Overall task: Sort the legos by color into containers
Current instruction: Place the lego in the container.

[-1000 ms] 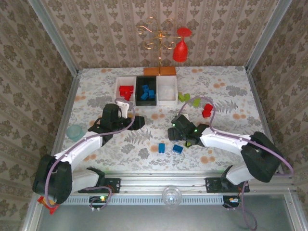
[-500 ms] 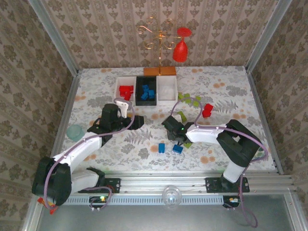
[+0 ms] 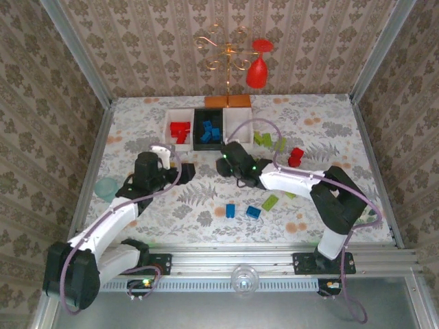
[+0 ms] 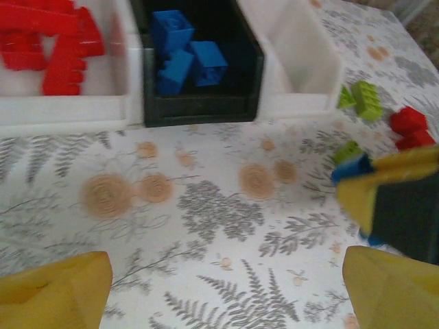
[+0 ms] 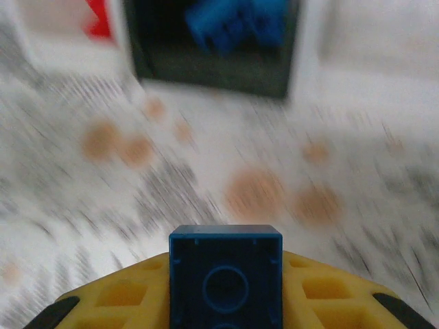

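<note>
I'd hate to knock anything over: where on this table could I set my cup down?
Bare: the far right corner beyond the red lego, and the far left corner beside the left white bin. Crowded: before the black bin, where the left gripper and right gripper hover, and around the green legos.

White arm links [image 3: 103, 223] w/ black joints [image 3: 147, 168], lilac cables [image 3: 251, 122], yellow pincer fingers [image 4: 55, 295], green LED [image 3: 254, 164] on R wrist
</note>
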`<action>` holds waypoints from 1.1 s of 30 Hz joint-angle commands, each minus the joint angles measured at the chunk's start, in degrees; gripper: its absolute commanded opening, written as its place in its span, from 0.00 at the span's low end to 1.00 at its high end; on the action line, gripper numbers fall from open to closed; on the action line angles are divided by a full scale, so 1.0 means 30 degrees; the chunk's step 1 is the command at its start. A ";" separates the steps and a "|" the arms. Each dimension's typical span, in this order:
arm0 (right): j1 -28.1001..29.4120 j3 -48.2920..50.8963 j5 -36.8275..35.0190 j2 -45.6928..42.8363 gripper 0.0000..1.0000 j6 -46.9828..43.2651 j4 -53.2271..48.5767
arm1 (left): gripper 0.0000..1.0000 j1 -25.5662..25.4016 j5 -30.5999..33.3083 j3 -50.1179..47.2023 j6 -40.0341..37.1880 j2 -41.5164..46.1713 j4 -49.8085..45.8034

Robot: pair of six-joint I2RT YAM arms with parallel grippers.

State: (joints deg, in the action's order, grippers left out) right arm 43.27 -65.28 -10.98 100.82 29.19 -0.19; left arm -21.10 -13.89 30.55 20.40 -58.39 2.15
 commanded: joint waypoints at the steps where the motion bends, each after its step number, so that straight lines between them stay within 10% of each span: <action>1: -0.0614 -0.2667 0.1344 0.1737 0.31 -0.0755 0.1621 | 0.89 0.0493 0.0555 -0.0437 0.0750 0.0860 -0.0016; 21: -0.3609 -1.8539 0.4696 1.3434 0.47 -0.0025 -0.2411 | 0.89 0.0537 -0.0291 -0.0426 0.0640 0.1366 -0.0026; 33: -0.3729 -1.2546 0.6350 0.7167 0.59 -0.1394 -0.1257 | 0.89 0.0347 -0.1469 -0.0113 0.0221 0.0890 0.0205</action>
State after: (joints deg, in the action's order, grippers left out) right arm 32.40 -108.64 5.85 132.16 27.55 -6.04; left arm -19.81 -15.46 29.43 21.43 -54.87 2.17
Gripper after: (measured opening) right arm 0.591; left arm 0.886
